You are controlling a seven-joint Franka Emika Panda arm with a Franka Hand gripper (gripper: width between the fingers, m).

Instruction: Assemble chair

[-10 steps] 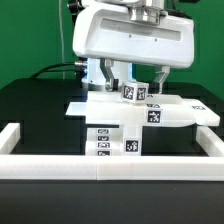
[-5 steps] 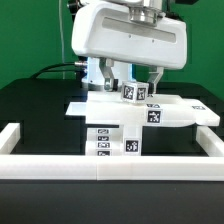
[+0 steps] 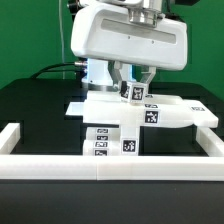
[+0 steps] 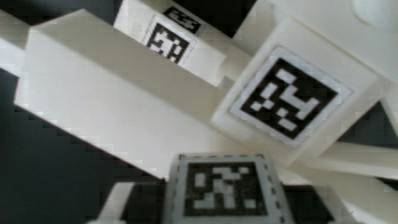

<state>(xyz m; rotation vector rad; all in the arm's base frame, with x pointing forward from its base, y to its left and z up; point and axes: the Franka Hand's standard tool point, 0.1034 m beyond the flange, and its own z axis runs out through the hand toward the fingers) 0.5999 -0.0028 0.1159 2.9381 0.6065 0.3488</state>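
Observation:
The chair's parts are white tagged blocks. A long slab (image 3: pixel 165 113) lies across the table with a tagged block (image 3: pixel 130 145) in front of it. On the slab stands a small tagged cube (image 3: pixel 134 93). My gripper (image 3: pixel 134 88) hangs straight over this cube, one finger pressed to each of its sides. In the wrist view the cube (image 4: pixel 222 183) fills the space inside the gripper (image 4: pixel 222 200), and the slab's large tag (image 4: pixel 285 95) lies beyond it. The big white wrist housing hides the parts behind it.
A white border rail (image 3: pixel 100 166) runs along the front and up both sides (image 3: pixel 20 135). Small white tagged pieces sit just to the exterior view's left of the front block. A green wall stands behind the black table.
The fingers stood wide apart on either side of the small cube. They have since drawn in against it. The cube has turned, and the parts have shifted slightly to the exterior view's left.

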